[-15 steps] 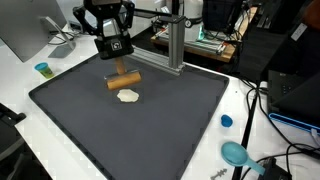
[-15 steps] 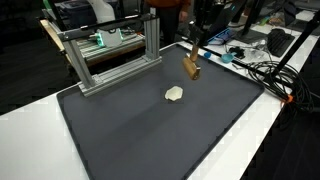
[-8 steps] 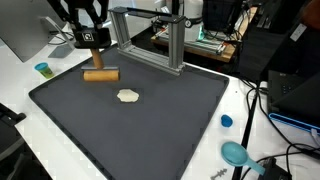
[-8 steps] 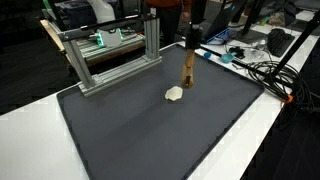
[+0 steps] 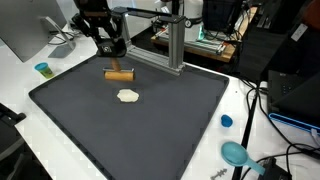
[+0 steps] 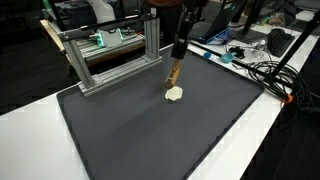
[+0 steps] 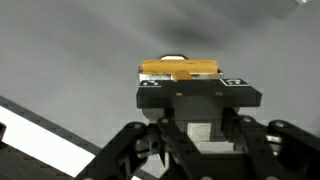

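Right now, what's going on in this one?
A single robot arm has its pincer shut on the handle of a small wooden roller. The roller hangs well above the dark mat, over a pale lump of dough but apart from it. The roller does not touch the mat. The dough lies on the mat as a small, uneven piece.

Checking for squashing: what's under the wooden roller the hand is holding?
The dough lump on the dark mat; it lies apart, below the wooden roller. The roller covers the strip directly beneath.
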You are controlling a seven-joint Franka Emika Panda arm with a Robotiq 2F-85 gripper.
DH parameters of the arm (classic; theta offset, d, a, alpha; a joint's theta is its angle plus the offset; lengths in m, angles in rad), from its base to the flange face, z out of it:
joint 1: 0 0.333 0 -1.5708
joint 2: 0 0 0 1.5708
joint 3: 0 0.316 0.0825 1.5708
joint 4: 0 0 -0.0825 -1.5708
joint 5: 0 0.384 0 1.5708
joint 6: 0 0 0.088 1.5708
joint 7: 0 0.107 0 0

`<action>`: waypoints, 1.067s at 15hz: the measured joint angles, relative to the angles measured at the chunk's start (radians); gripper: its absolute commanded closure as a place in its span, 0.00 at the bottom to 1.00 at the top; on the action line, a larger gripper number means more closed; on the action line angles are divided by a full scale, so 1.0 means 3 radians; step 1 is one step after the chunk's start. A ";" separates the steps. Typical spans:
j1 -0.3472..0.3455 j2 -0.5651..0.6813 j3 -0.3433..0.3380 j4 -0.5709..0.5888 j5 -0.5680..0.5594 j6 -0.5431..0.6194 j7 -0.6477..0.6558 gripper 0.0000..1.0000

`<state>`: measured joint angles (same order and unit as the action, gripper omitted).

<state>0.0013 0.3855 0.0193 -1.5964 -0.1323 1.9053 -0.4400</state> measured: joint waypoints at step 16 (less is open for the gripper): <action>0.0071 0.0409 -0.0084 0.0023 0.0073 0.0426 0.1623 0.79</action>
<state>0.0227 0.5081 -0.0059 -1.5894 -0.1104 2.0331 0.0470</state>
